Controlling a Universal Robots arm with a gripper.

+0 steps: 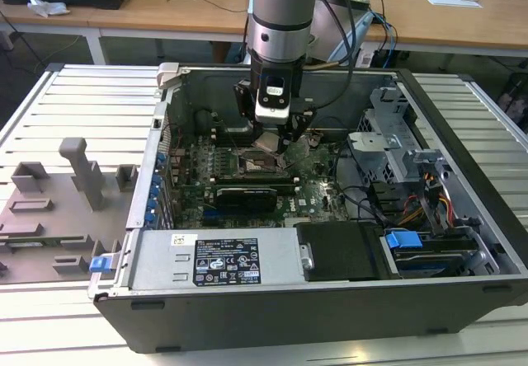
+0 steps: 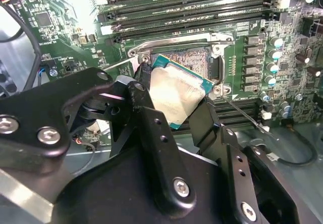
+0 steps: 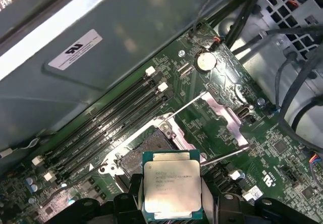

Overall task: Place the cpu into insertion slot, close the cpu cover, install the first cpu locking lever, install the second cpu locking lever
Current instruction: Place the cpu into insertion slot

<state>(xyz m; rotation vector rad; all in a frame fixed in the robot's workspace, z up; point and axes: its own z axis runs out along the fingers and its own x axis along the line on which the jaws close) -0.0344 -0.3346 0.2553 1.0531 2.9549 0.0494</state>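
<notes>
Hand (image 2: 173,97) gripping cpu (image 2: 177,88) by 2 edges, hovering; in the exterior view insertion slot (image 1: 256,166) lying at 6 o'clock from it.

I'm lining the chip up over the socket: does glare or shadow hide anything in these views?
Second wrist view: white glare washes out a patch of circuit board near the memory slots, and the chip shines pale in the gripper. First wrist view: chip and socket evenly lit, no glare. Exterior view: the socket sits in shade beneath the arm.
</notes>
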